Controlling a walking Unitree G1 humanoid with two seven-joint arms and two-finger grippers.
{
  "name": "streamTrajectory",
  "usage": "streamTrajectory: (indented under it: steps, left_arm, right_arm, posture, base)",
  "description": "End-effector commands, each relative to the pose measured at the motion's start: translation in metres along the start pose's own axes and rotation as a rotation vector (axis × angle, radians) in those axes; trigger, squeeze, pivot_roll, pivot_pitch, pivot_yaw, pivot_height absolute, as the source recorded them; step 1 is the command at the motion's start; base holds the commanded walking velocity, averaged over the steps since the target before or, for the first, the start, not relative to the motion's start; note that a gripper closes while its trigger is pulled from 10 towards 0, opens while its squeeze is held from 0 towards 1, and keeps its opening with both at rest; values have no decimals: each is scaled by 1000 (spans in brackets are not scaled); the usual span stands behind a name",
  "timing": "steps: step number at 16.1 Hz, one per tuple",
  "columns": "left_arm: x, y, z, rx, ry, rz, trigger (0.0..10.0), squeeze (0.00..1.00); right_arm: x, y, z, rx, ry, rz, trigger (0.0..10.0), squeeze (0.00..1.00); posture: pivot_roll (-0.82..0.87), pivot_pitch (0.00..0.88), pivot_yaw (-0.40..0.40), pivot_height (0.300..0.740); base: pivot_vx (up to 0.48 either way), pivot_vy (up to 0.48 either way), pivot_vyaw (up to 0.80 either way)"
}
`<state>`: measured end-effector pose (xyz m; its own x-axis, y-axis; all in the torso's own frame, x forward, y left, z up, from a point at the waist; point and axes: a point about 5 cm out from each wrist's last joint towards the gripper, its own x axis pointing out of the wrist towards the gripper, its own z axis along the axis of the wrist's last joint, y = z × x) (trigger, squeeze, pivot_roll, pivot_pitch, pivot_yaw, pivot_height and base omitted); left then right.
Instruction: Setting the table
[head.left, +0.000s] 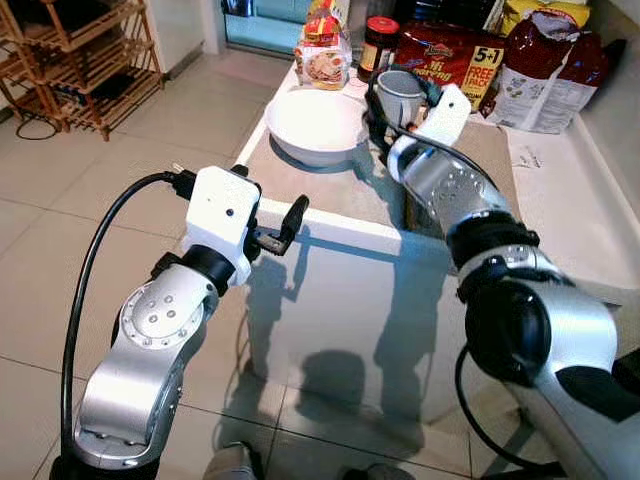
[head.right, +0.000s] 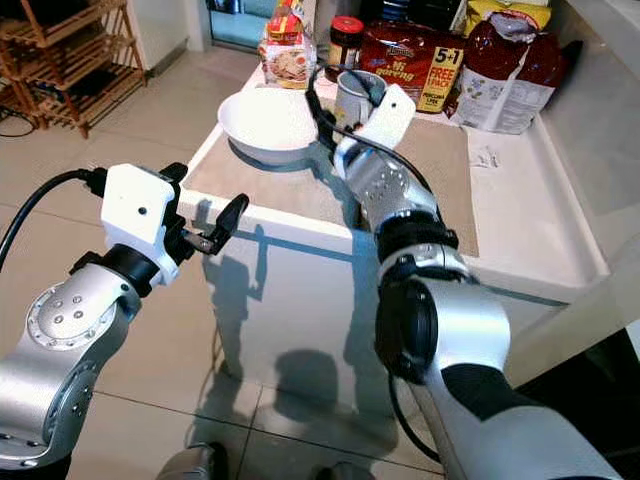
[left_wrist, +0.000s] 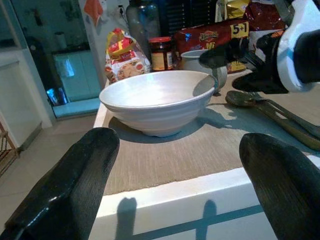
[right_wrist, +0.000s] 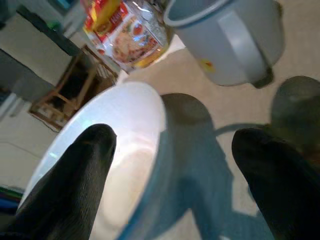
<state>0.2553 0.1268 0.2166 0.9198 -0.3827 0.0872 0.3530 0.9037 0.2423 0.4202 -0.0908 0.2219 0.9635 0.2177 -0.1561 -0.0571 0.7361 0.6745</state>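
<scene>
A white bowl (head.left: 315, 125) sits on a beige placemat (head.left: 330, 188) on the white counter (head.left: 560, 215). Behind it stands a grey mug (head.left: 398, 95). A spoon (left_wrist: 244, 99) and another dark utensil (left_wrist: 287, 122) lie on the mat to the bowl's right. My right gripper (head.left: 376, 118) hovers low over the mat between the bowl and the mug, open, holding nothing; the right wrist view shows the bowl's rim (right_wrist: 125, 150) and the mug (right_wrist: 235, 40) just beyond its fingers. My left gripper (head.left: 285, 226) is open in front of the counter's near edge, short of the bowl (left_wrist: 155, 102).
Along the counter's back stand a noodle packet (head.left: 322, 55), a dark jar (head.left: 380, 42), a red snack pack (head.left: 450, 55) and a red-and-white bag (head.left: 545, 70). A wooden shelf (head.left: 80, 60) stands on the tiled floor at the far left.
</scene>
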Motion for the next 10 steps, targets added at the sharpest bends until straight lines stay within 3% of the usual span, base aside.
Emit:
streamTrajectory:
  steps: [1, 2, 8, 9, 10]
  left_arm:
    - [-2, -5, 4, 5, -17, -25, 10000, 0]
    - [-4, -4, 4, 5, -17, -21, 10000, 0]
    - [-5, -6, 4, 13, -7, -37, 10000, 0]
    - [-5, -8, 3, 1, -7, -47, 10000, 0]
    - [-5, -10, 4, -9, -8, -60, 10000, 0]
  right_arm:
    - [0, 1, 3, 32, -14, 16, 10000, 0]
    - [1, 9, 3, 74, -20, 70, 10000, 0]
    - [3, 10, -24, 13, 96, 29, 10000, 0]
    - [3, 8, -26, 26, 105, 16, 3294, 0]
    - [3, 8, -26, 36, 106, 14, 0, 0]
  posture:
    - [77, 89, -120, 740]
    - [82, 88, -124, 740]
    - [102, 68, -127, 740]
    - [101, 65, -128, 740]
    - [101, 64, -128, 740]
  base:
    - [0, 0, 0]
    - [0, 0, 0]
    - [0, 0, 0]
    - [0, 0, 0]
    - [0, 0, 0]
